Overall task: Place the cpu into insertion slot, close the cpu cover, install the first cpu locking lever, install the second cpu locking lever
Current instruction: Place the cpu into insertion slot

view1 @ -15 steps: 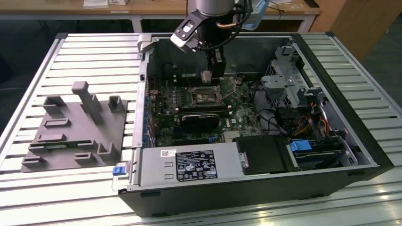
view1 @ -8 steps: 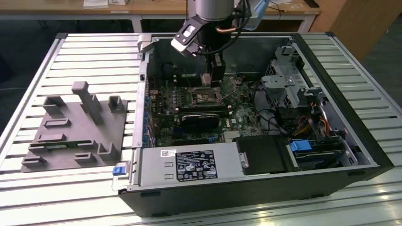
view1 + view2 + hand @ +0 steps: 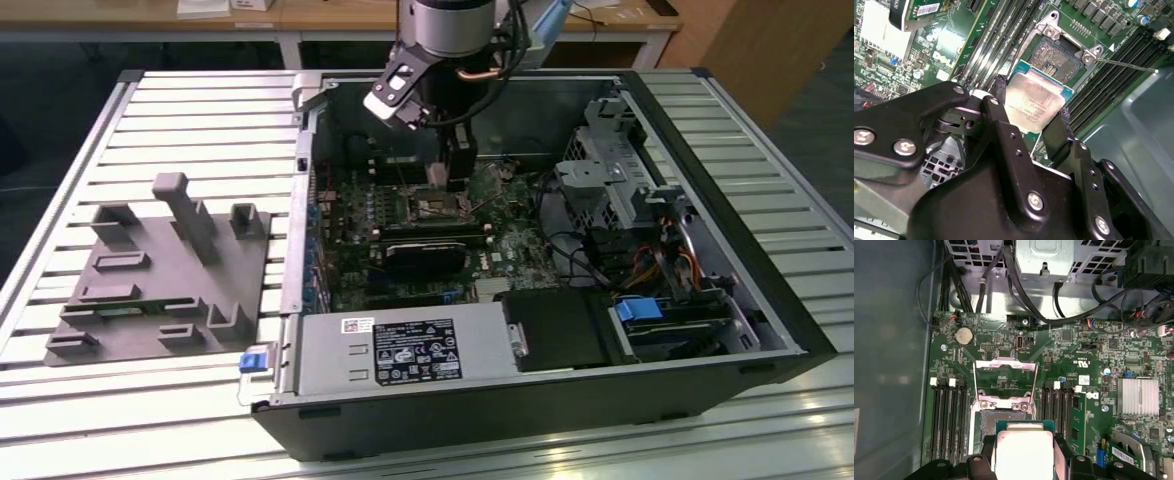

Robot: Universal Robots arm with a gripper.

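Note:
My gripper [image 3: 455,178] reaches down into an open computer case [image 3: 747,270], over the green motherboard. It is shut on the cpu [image 3: 1036,100], a flat silvery square held by its edges between the two black fingers [image 3: 1002,107]. In both wrist views the cpu [image 3: 1024,452] hangs a little above the board, tilted, beside the insertion slot [image 3: 1056,54], whose dark centre [image 3: 988,421] lies open. The cpu cover [image 3: 1005,365], a thin silvery frame, stands flipped back on the slot's far side. A thin metal lever [image 3: 1126,65] sticks out from the slot's corner.
A black block [image 3: 427,255] lies on the board just in front of the slot. Memory slots [image 3: 949,415] flank the socket. Cables [image 3: 1054,305] and a drive cage [image 3: 601,180] fill the exterior view's right. A grey fixture [image 3: 160,270] sits on the slatted table outside the case.

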